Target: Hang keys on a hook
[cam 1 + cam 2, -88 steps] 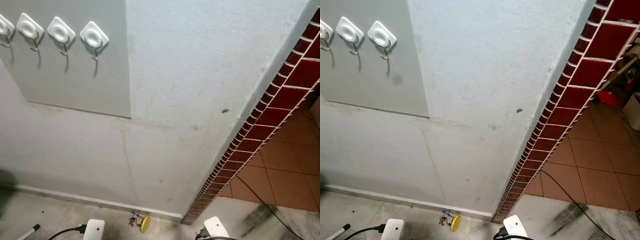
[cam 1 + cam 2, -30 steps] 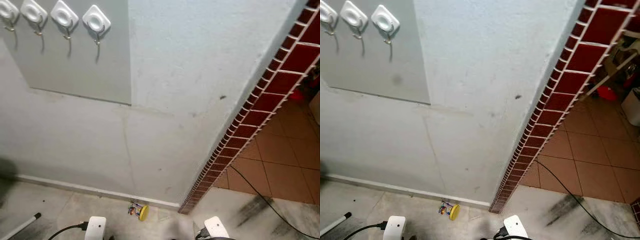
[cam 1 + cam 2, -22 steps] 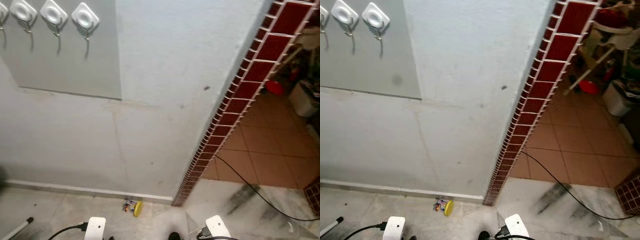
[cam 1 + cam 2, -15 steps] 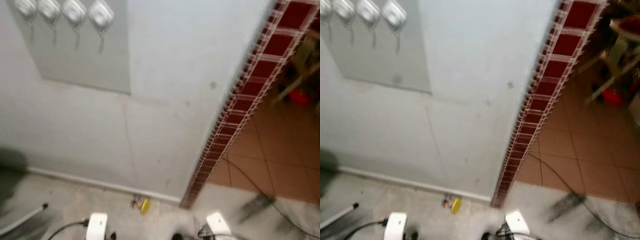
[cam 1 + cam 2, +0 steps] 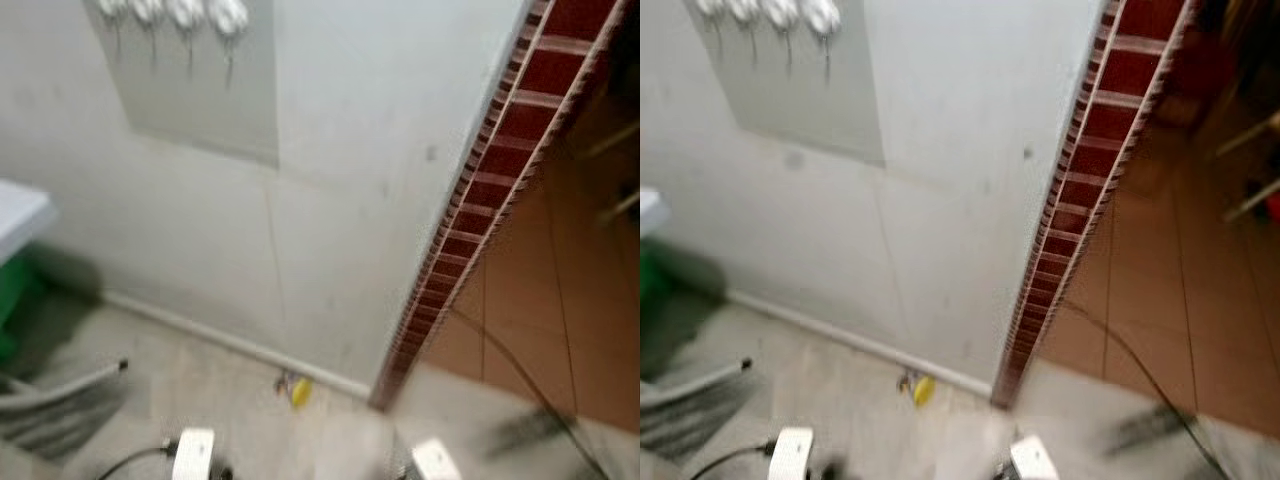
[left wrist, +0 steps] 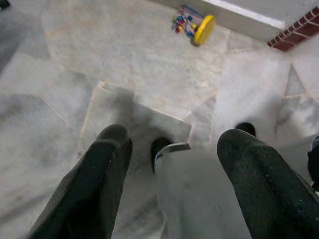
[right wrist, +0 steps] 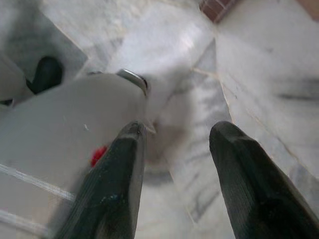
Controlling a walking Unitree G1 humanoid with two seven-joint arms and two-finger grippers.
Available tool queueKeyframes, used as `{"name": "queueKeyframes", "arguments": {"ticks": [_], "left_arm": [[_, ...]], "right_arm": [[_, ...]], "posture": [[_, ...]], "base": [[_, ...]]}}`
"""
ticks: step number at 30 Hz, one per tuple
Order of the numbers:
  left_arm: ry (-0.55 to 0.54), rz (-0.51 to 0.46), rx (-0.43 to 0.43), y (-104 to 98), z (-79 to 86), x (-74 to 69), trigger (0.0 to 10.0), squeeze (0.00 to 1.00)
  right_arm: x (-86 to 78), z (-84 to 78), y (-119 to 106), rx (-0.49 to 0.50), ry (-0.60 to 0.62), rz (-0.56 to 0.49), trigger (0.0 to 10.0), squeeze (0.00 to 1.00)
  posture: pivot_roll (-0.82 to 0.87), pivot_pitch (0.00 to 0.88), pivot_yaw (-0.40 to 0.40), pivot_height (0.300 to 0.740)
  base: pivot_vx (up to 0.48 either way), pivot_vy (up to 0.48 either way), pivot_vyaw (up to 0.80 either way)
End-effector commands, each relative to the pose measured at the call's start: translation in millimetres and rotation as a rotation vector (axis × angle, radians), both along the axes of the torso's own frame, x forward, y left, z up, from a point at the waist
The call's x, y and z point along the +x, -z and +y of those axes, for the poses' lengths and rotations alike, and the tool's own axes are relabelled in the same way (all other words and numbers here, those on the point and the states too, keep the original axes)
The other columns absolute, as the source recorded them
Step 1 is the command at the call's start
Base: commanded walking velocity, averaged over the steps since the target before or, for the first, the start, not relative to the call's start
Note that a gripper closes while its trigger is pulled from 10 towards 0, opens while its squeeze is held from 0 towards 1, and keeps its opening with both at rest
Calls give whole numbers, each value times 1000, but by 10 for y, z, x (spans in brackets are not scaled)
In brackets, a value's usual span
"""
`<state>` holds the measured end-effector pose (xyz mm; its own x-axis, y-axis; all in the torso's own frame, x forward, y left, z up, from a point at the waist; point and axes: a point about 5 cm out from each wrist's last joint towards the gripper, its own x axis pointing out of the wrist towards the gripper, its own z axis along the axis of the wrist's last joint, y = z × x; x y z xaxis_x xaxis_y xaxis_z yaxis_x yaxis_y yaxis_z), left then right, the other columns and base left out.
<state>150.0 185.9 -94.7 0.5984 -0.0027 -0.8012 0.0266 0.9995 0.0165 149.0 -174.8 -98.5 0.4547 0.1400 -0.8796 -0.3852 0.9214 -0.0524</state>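
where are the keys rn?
Not in view: it's a yellow disc with colourful bits that lies at the foot of the white wall, just left of the red-tiled corner in the left eye view, well below the hooks.

Four white hooks sit in a row at the upper left of the frame, on one grey panel. One yellow disc with colourful bits lies at the lower middle, by the wall's foot. One black cable runs across the lower right. Two grippers show, left gripper and right gripper, each with two black fingers spread apart.
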Motion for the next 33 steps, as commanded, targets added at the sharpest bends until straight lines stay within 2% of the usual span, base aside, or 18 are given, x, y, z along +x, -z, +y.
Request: {"name": "queueKeyframes", "arguments": {"ticks": [1,14,33], "left_arm": [[-2,31,-2,31,8,-72,10000,0],[-8,23,-13,29,1,-75,10000,0],[13,10,-10,4,2,-6,10000,0]], "right_arm": [[-67,3,27,-3,-1,26,10000,0],[-67,3,26,-7,-27,25,10000,0],[27,52,-7,10,-49,4,10000,0]], "posture": [[-59,86,-53,740],[-64,82,-59,740],[-59,52,-58,740]], "base": [[0,0,0],[0,0,0],[0,0,800]]}}
